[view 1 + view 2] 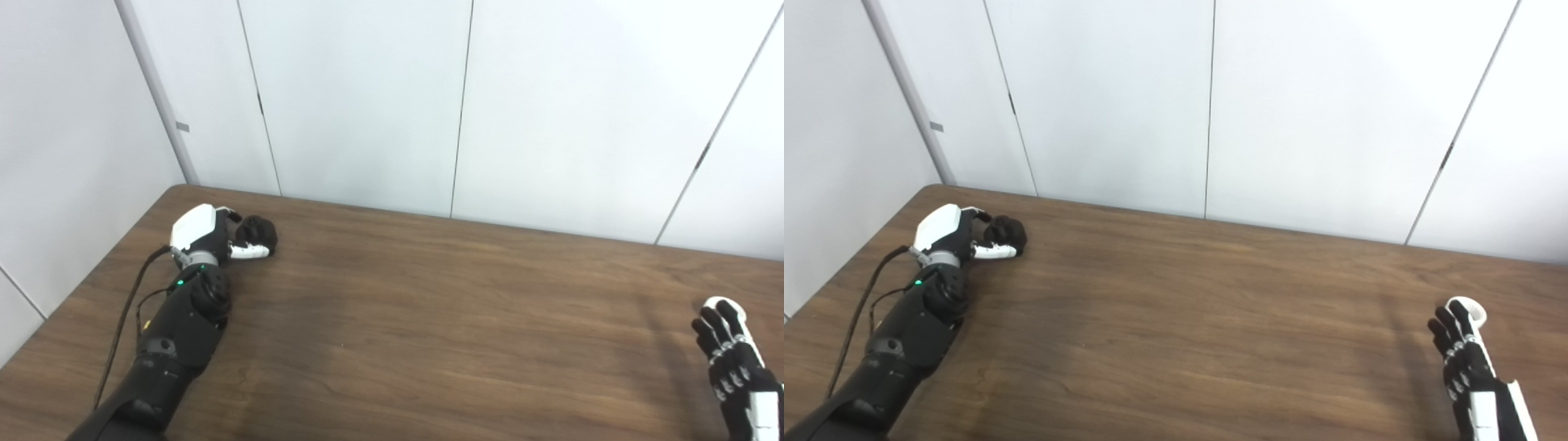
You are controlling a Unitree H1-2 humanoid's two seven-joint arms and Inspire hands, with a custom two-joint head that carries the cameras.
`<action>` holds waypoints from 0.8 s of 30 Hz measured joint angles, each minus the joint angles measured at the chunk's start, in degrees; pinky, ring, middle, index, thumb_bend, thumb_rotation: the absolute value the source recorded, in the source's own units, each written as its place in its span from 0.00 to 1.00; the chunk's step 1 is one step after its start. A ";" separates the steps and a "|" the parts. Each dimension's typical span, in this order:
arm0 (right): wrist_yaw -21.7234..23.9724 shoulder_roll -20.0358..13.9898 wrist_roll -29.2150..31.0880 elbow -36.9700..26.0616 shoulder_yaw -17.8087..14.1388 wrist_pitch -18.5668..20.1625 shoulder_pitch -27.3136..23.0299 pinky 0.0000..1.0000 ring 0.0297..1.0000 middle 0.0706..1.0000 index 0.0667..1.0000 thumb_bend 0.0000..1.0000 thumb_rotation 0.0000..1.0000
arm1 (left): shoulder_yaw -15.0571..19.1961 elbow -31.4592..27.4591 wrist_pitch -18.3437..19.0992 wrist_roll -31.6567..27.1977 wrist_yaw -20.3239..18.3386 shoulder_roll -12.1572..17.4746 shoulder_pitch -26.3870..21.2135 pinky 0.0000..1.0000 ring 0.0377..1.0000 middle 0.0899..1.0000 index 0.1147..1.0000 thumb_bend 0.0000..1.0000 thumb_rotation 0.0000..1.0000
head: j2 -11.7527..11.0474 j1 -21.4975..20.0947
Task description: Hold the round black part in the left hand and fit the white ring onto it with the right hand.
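Observation:
The round black part (pixel 260 230) sits at the far left back of the brown table (pixel 429 318). My left hand (pixel 211 236) lies beside it with fingers curled over it and the white thumb pressed along its near side. The part seems to rest on the table. At the right edge is the white ring (pixel 721 302), held up off the table and partly hidden. My right hand (pixel 732 355) reaches forward with fingers stretched out and apart, the fingertips overlapping the ring's near rim. It holds the ring.
White wall panels (pixel 367 104) stand right behind the table's back edge, close to the left hand. A black cable (pixel 125 312) runs along the left forearm. The table's left edge is near the left arm.

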 measured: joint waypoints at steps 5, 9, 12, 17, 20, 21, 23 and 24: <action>-0.06 0.00 0.01 0.00 0.00 -0.02 0.02 1.00 0.95 0.96 0.97 0.69 0.97 | -0.14 0.00 -0.04 -0.10 -0.04 0.21 0.00 1.00 0.95 0.87 0.71 0.90 0.31 | 0.09 -0.26; -0.06 0.00 0.00 0.00 0.00 -0.06 0.02 1.00 0.95 0.95 0.96 0.69 0.97 | -0.09 0.00 -0.08 -0.59 -0.09 0.25 0.00 1.00 0.94 0.87 0.70 0.90 0.30 | 0.09 -0.35; -0.05 0.00 -0.04 0.00 0.00 -0.29 0.03 0.99 0.94 0.95 0.96 0.67 0.97 | -0.18 0.00 -0.04 -0.77 -0.17 0.25 0.00 1.00 0.94 0.87 0.70 0.90 0.30 | 0.09 -0.44; 0.08 0.00 -0.09 0.00 0.03 -0.93 0.09 0.99 0.95 0.95 0.96 0.67 0.97 | -0.29 0.15 -0.09 -0.84 -0.18 0.25 -0.08 1.00 0.94 0.87 0.71 0.90 0.31 | 0.18 -0.53; 0.09 0.00 -0.12 0.00 0.05 -0.93 0.10 0.99 0.95 0.95 0.96 0.67 0.97 | -0.25 0.19 -0.12 -0.94 -0.17 0.24 -0.13 1.00 0.94 0.87 0.71 0.90 0.30 | 0.26 -0.62; 0.08 0.00 -0.12 0.00 0.05 -0.93 0.11 0.98 0.95 0.95 0.96 0.68 0.97 | -0.21 0.19 -0.20 -0.99 -0.16 0.24 -0.17 0.99 0.93 0.86 0.71 0.90 0.29 | 0.26 -0.62; 0.08 0.00 -0.12 -0.01 0.05 -0.92 0.13 0.98 0.94 0.95 0.95 0.67 0.96 | -0.17 0.19 -0.34 -1.09 -0.14 0.24 -0.26 0.98 0.93 0.86 0.71 0.91 0.30 | 0.26 -0.62; 0.08 0.00 -0.11 -0.01 0.05 -0.92 0.13 0.98 0.95 0.95 0.95 0.67 0.96 | -0.18 0.19 -0.34 -1.10 -0.14 0.24 -0.31 0.98 0.93 0.86 0.71 0.91 0.31 | 0.26 -0.62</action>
